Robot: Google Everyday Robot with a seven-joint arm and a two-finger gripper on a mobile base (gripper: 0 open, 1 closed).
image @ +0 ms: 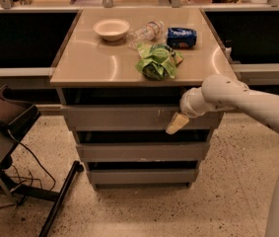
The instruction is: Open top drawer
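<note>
The top drawer is the widest grey drawer, right under the counter top, with small pale scratch marks on its flat face. It sticks out a little beyond the two slimmer drawers below it. My gripper comes in from the right on a white arm. Its pale tip lies against the right part of the top drawer's face, near the lower edge.
On the counter top stand a white bowl, a lying clear bottle, a blue can and a green bag. A dark chair and a black stand with cables are at the left on the speckled floor.
</note>
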